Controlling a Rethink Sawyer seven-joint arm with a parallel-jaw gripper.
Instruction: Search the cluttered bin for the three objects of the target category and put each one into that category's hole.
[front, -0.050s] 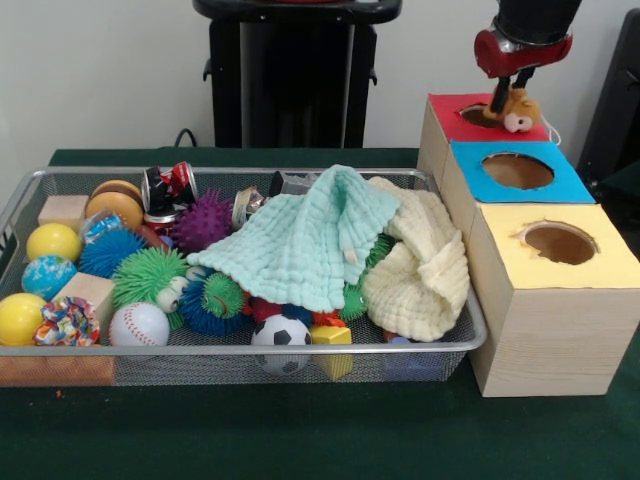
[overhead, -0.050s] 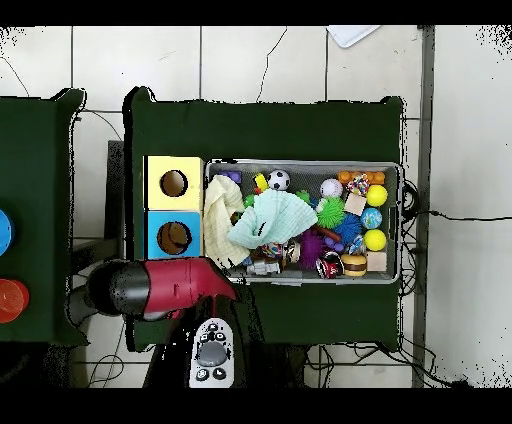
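A: From the front, the gripper (front, -0.050s: 503, 100) hangs over the red-topped box (front, -0.050s: 450, 106), its jaws pinched on a small tan plush animal (front, -0.050s: 516, 110) that dangles at the rim of the red box's hole (front, -0.050s: 480, 115).

B: So the toy is right at the opening. How would it handle?

A: I'd judge it light and soft, apt to squash and sag. It looks taken near its top or back; a fold of fabric gives the surest hold.

B: And the other holes?

A: The blue-topped box (front, -0.050s: 560, 185) and yellow-topped box (front, -0.050s: 600, 265) stand nearer the camera, both holes empty. The wire bin (front, -0.050s: 300, 352) beside them holds spiky rubber balls, a soccer ball (front, -0.050s: 281, 335), a baseball (front, -0.050s: 138, 325), and a mint washcloth (front, -0.050s: 300, 245) and a cream cloth (front, -0.050s: 425, 270) that could hide more plush toys.

B: Overhead?

A: The red arm (overhead, -0.050s: 165, 287) covers the red box, so toy and jaws are hidden there. Only the yellow and blue boxes show, touching the bin's end.
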